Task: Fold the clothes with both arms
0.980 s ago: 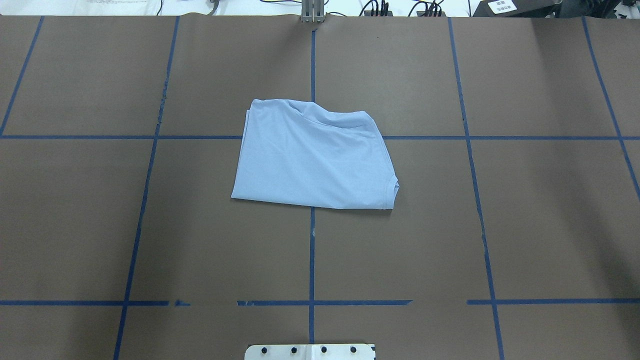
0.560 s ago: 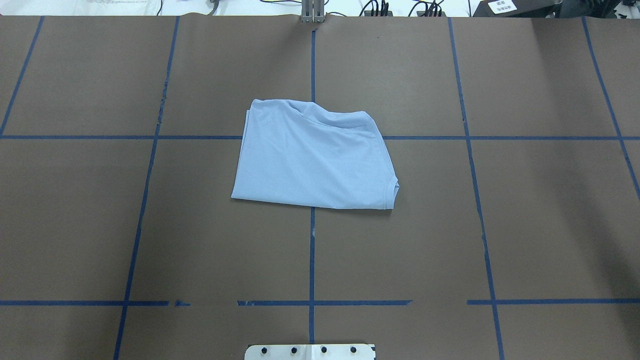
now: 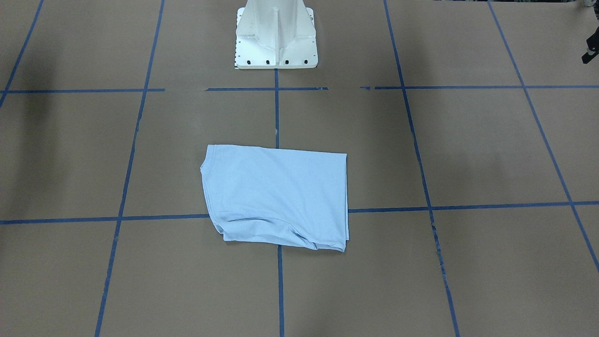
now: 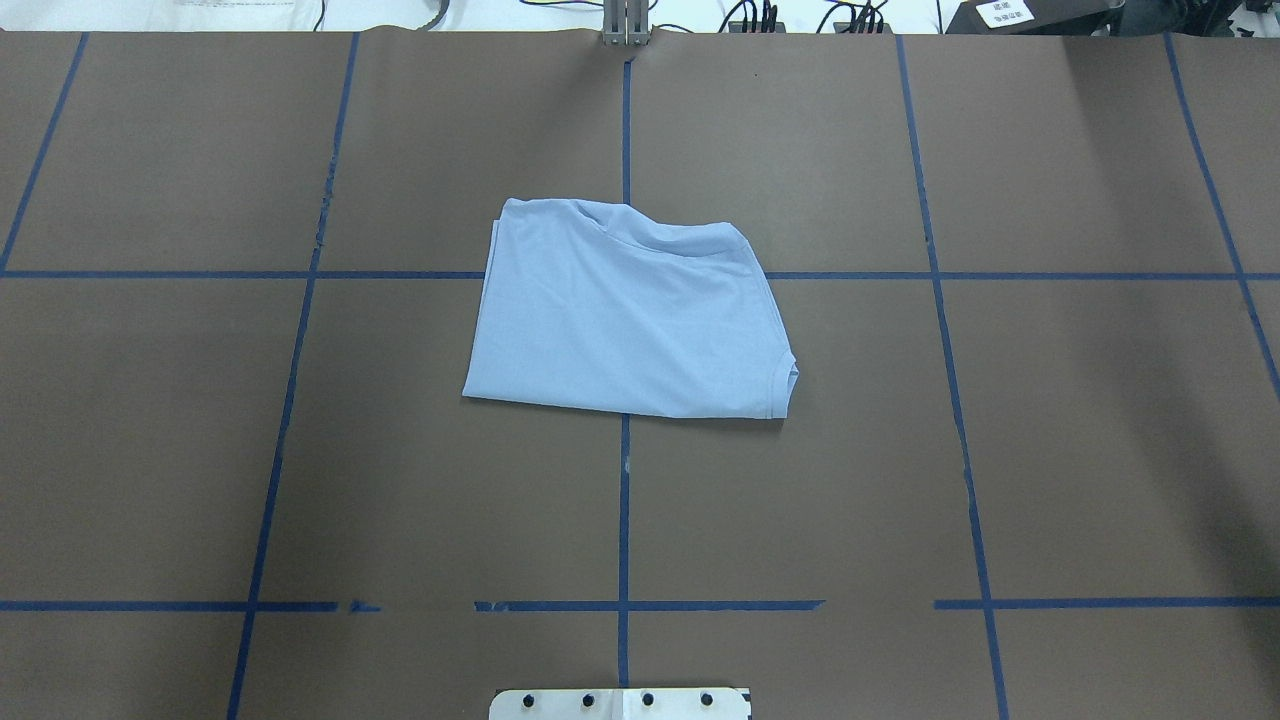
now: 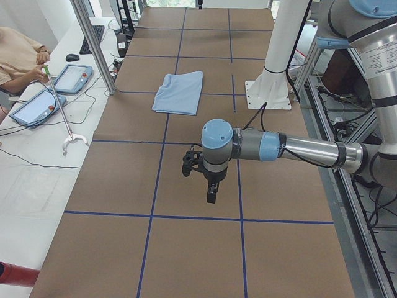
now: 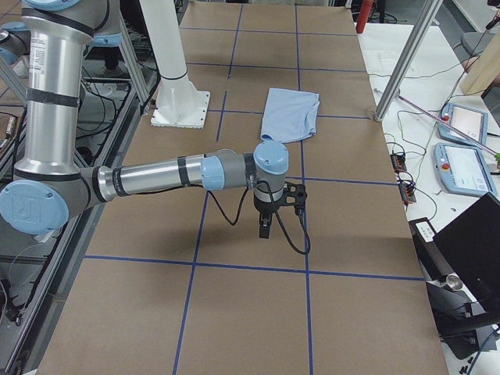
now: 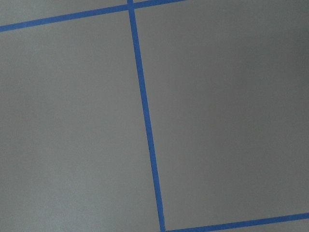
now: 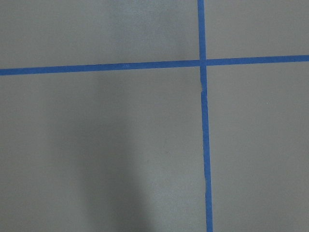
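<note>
The clothes are one light blue T-shirt (image 4: 625, 320), folded into a compact rectangle and lying flat at the table's middle; it also shows in the front view (image 3: 278, 196) and both side views (image 5: 180, 92) (image 6: 289, 113). No print or collar label shows. The left gripper (image 5: 212, 189) hangs fingers-down over bare brown table, well away from the shirt toward the robot's left end. The right gripper (image 6: 266, 226) hangs likewise toward the right end. Whether either is open or shut I cannot tell. Both wrist views show only brown surface and blue tape lines.
The white pedestal base (image 3: 275, 35) stands at the robot's side of the table. Blue tape lines (image 4: 623, 500) grid the brown surface. A person's arm holds a long reaching stick (image 5: 59, 105) beside tablets (image 5: 73, 77). A metal post (image 5: 93, 46) stands at the far edge.
</note>
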Robot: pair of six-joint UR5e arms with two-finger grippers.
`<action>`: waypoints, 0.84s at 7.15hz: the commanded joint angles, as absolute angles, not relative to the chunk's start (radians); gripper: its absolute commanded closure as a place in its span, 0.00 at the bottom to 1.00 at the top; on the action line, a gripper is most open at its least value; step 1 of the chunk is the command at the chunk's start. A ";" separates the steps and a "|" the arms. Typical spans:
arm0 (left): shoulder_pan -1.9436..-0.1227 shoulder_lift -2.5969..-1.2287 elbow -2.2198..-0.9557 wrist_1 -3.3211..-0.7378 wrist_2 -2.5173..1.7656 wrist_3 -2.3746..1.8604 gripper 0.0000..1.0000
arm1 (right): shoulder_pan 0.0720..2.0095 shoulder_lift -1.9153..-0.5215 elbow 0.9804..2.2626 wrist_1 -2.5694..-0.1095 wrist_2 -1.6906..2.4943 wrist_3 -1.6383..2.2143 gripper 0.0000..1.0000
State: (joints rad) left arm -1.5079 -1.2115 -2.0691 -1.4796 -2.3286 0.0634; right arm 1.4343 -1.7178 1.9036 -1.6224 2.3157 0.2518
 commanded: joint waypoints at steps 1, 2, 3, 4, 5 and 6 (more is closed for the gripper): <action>-1.508 -1.216 -2.066 -1.468 -2.330 0.066 0.00 | 1.434 -1.718 1.893 -1.621 2.321 0.250 0.00; -1.506 -1.219 -2.060 -1.470 -2.330 0.066 0.00 | 1.434 -1.715 1.890 -1.621 2.321 0.252 0.00; -1.506 -1.220 -2.054 -1.470 -2.329 0.066 0.00 | 1.434 -1.715 1.891 -1.621 2.321 0.255 0.00; -1.506 -1.220 -2.059 -1.471 -2.323 0.066 0.00 | 1.434 -1.710 1.891 -1.621 2.321 0.258 0.00; -1.506 -1.220 -2.060 -1.471 -2.329 0.066 0.00 | 1.434 -1.707 1.891 -1.621 2.321 0.259 0.00; -1.506 -1.227 -2.054 -1.471 -2.329 0.069 0.00 | 1.434 -1.704 1.891 -1.621 2.324 0.259 0.00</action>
State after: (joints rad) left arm -1.5064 -1.2215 -2.0577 -1.4709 -2.3273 0.0667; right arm 1.4343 -1.7083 1.8914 -1.6214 2.3216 0.2581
